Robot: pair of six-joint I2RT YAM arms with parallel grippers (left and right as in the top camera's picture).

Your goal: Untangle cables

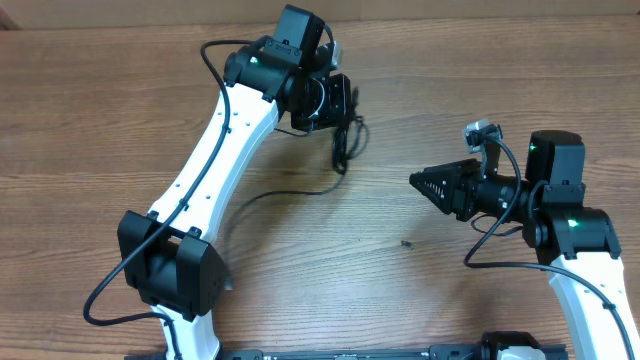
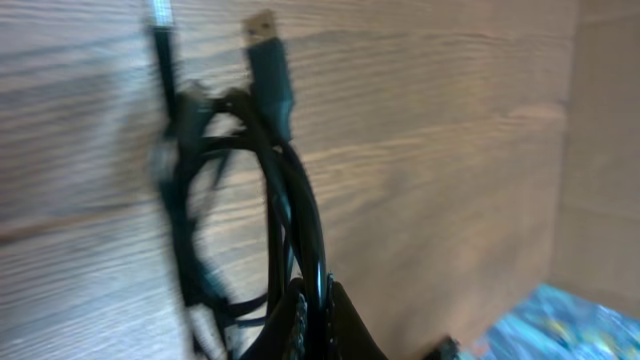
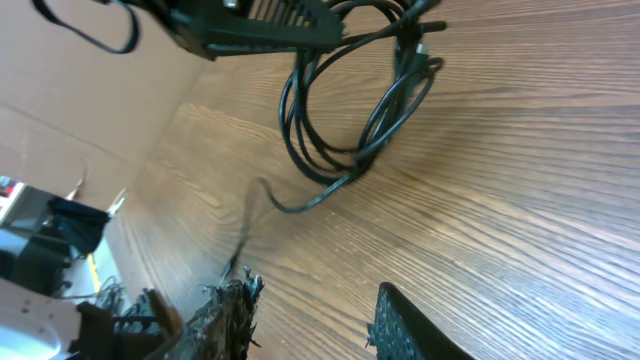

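Note:
My left gripper (image 1: 336,104) is at the back middle of the table, shut on the cables (image 1: 346,142). Their black loops hang from it in the air above the wood, and one thin strand (image 1: 290,190) trails off to the left. In the left wrist view the jaws (image 2: 315,315) pinch a few strands of the cables (image 2: 290,200), and a USB plug (image 2: 266,45) points away from me. My right gripper (image 1: 416,181) hovers right of the bundle and points left at it. Its fingers (image 3: 232,312) stand apart with nothing between them. From there the cables (image 3: 345,115) dangle under the left gripper (image 3: 250,25).
A small dark speck (image 1: 405,243) lies on the wood in front of the right gripper. The left arm's own thick black wire (image 1: 105,300) loops out at the table's front left. A cardboard wall (image 1: 450,10) lines the back edge.

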